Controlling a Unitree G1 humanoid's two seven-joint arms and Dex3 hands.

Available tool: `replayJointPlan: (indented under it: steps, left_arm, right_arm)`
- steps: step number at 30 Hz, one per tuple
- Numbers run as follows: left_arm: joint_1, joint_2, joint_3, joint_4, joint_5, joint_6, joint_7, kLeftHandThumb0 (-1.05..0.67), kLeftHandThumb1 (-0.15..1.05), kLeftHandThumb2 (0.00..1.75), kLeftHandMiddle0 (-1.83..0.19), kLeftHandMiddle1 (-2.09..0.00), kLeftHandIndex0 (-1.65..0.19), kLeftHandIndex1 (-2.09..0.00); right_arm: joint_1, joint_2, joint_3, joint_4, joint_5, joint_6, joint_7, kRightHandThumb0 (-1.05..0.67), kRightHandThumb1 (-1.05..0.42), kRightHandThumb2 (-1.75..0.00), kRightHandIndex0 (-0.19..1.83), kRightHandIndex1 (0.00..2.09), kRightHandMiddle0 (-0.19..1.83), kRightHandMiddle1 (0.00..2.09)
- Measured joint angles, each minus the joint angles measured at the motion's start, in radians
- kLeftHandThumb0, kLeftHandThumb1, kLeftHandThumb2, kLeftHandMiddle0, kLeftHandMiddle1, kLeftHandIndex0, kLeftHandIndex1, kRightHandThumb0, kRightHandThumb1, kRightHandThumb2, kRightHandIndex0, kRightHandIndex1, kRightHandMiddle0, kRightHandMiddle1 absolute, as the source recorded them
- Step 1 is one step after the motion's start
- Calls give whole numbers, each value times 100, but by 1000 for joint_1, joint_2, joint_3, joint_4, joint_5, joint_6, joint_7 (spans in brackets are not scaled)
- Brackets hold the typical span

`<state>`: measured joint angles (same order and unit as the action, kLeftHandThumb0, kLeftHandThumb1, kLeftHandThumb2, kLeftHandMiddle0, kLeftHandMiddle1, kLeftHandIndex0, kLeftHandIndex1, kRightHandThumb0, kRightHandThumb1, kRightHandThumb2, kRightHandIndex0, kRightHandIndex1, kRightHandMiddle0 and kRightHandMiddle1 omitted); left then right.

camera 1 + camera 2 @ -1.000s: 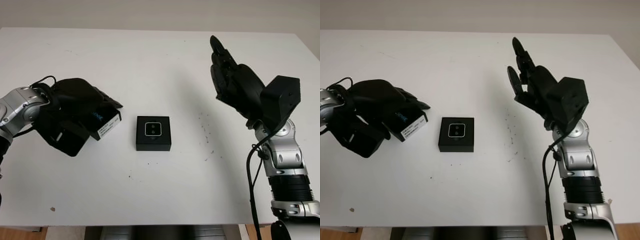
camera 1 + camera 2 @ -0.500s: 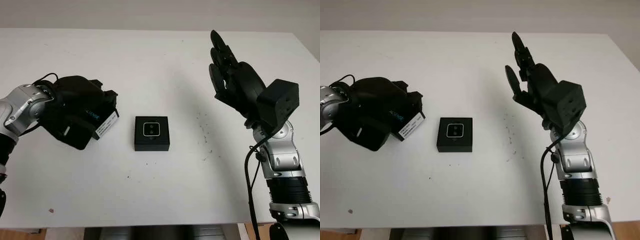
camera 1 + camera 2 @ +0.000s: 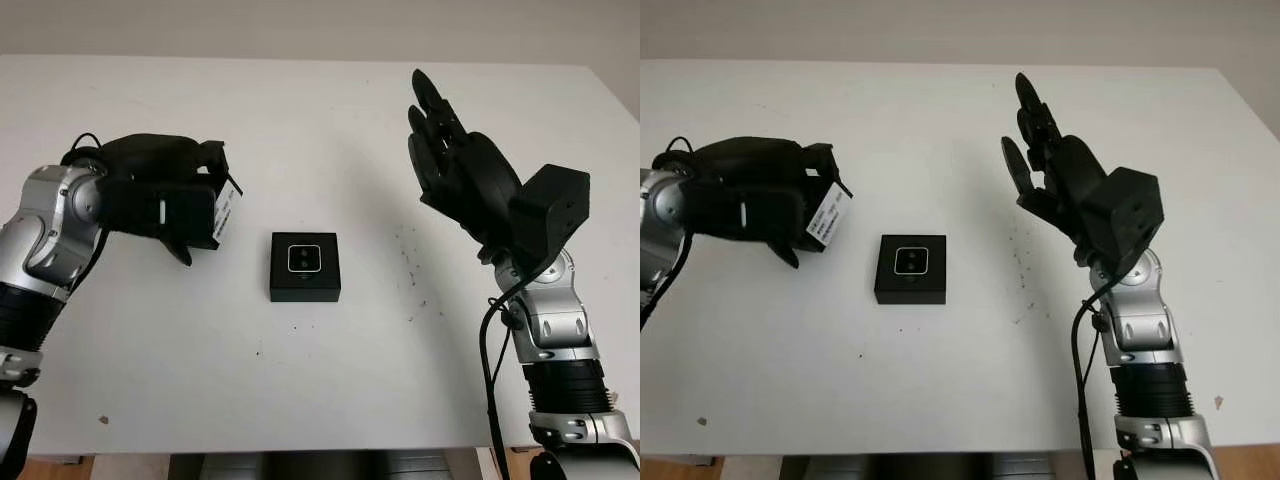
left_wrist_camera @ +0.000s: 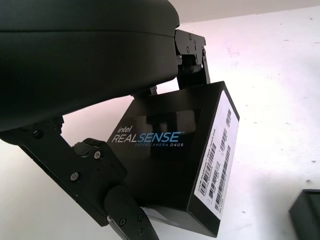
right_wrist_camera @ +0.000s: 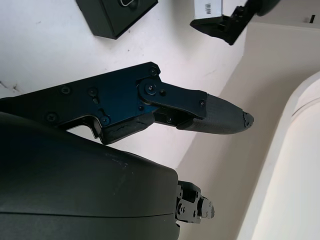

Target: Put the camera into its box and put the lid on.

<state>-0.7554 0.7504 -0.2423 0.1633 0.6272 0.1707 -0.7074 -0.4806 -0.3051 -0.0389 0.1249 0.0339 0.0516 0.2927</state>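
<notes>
Box point(image 3: 305, 266) sits at table point(image 3: 300, 390) centre, camera point(image 3: 305, 259) seated inside, uncovered. At its 9 o'clock, left hand point(image 3: 165, 200) is raised off the surface, fingers clamped around the black lid point(image 4: 175, 155), label side facing the box. At 3 o'clock, right hand point(image 3: 455, 175) upright, palm toward centre, open, holding nothing.
</notes>
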Motion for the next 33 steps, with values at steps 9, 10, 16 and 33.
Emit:
replayJointPlan:
  steps: [9, 10, 16, 33]
  left_arm:
    - [-60, -23, -32, -163, 57, 184, -163, -24, 104, 5, -55, -180, -36, -190]
    - [-68, -30, -38, -174, 57, 201, -187, -25, 104, 6, -54, -178, -35, -183]
    - [-128, -87, -67, -213, 54, 364, -310, -25, 105, 7, -63, -166, -37, -171]
    - [-243, -227, -223, -176, 115, 687, -338, -25, 105, 11, -54, -175, -24, -175]
  right_arm:
    - [18, 1, 39, -41, -48, 83, -6, -71, -105, -63, -9, 7, -7, 8]
    - [19, 1, 44, -50, -61, 90, -14, -72, -105, -63, -7, 7, -5, 9]
    - [20, 11, 52, -59, -62, 90, -21, -72, -105, -62, -7, 7, -6, 7]
    - [23, 32, 58, -31, -63, 53, -40, -74, -105, -61, -6, 6, -5, 7]
